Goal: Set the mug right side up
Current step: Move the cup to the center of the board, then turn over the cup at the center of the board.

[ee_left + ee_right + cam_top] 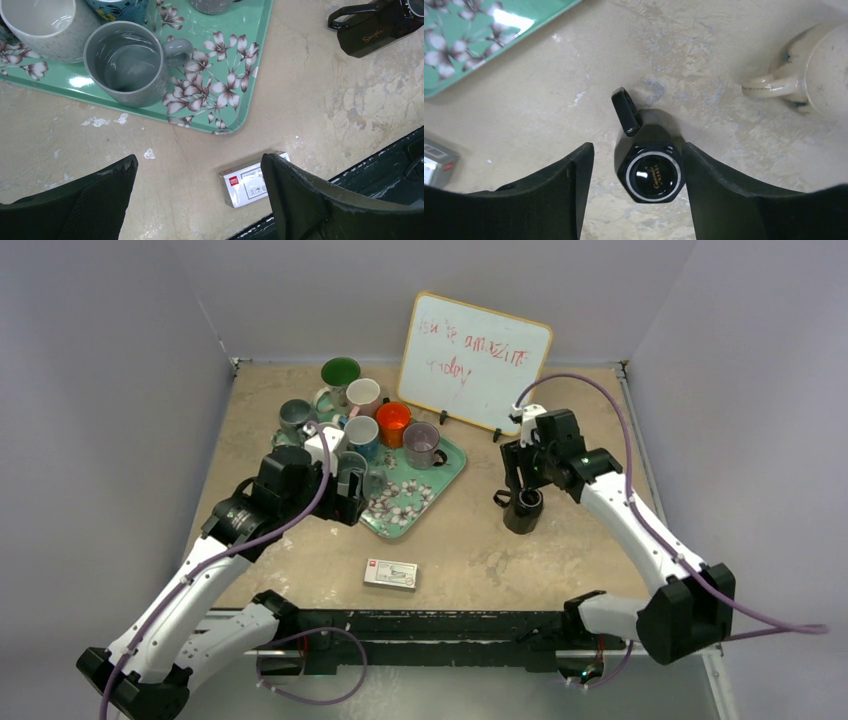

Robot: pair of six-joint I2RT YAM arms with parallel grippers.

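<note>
While the black mug (649, 172) stands base-up right of the tray (410, 502), the right gripper (638, 150) straddles it partly open; the left gripper (200, 159) gapes empty above the tray's edge.

The top external view sits high behind the arm bases, facing forward and down, far enough off to take in the whole tabletop (470, 540); the left wrist view looks steeply down from close by, with the left end effector (199, 162) framing its lower edge, over the near corner of the tray (260, 20); the right wrist view looks straight down, closer yet, the right end effector (636, 147) at its lower edge; all three share that tray corner, the small box (247, 182) and the black mug (651, 170).
</note>
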